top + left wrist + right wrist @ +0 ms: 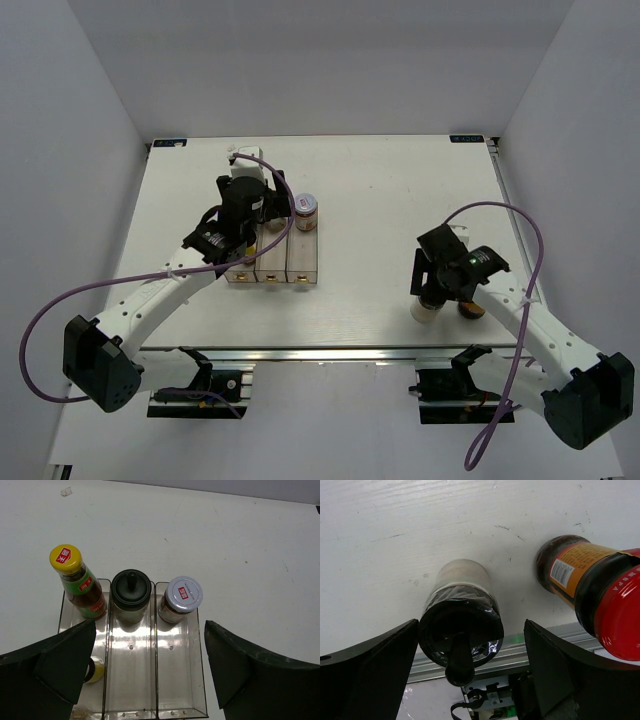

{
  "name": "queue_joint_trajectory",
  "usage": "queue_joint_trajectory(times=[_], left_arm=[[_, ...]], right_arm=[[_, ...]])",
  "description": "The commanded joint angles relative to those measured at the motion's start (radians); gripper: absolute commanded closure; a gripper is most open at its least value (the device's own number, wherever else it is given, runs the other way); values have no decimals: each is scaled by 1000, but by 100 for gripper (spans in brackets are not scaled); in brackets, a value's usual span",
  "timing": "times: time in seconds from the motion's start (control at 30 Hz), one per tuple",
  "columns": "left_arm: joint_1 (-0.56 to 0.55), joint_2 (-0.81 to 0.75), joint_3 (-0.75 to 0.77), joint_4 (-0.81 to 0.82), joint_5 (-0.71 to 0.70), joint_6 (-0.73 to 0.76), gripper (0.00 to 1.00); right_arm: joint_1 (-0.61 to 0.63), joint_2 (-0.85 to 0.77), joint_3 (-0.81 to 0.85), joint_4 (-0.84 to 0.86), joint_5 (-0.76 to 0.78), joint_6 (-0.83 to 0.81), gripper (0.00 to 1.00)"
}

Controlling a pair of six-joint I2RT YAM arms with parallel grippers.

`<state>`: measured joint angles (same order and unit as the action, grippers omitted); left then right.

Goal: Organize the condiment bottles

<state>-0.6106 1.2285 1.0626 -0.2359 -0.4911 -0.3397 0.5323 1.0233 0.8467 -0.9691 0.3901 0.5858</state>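
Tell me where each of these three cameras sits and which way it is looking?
Top view: fixed above and behind the arms, looking down on the table; left arm and right arm both show.
Left wrist: on the left arm, looking down into the clear tray; its open jaws fill the lower corners.
Right wrist: on the right arm, looking at a black-lidded shaker and a red-lidded jar; its open jaws flank the shaker.
Shared: the tray and the white-lidded jar also show from the top.

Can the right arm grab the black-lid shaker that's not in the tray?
Probably yes. The right gripper is open with the black-lidded shaker standing between its fingers, nothing in the way. The red-lidded jar stands beside it, apart.
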Motion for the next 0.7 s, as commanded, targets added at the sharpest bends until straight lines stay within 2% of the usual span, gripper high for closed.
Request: queue_joint_trajectory(times=[0.0, 0.03, 0.3, 0.37, 0.4, 0.43, 0.67], left_arm=[[3, -12, -4, -8, -26, -9, 2], [3, -18, -7, -6, -32, -10, 2], [3, -50, -26, 0, -55, -10, 2], [3, -55, -29, -3, -60, -12, 2], [3, -57, -29, -6, -61, -10, 2], [3, -58, -29, -6, -63, -10, 2], [3, -35, -1, -48, -43, -39, 2]], right_arm=[[6, 7, -20, -8, -3, 37, 11], [6, 9, -29, -6, -3, 45, 11], [6, 11, -38, 43, -53, 26, 41], [6, 12, -25, 43, -50, 26, 50], [6, 6, -17, 44, -53, 20, 62], [6, 1, -5, 47, -57, 11, 67], [53, -8, 147, 208, -140, -101, 83]])
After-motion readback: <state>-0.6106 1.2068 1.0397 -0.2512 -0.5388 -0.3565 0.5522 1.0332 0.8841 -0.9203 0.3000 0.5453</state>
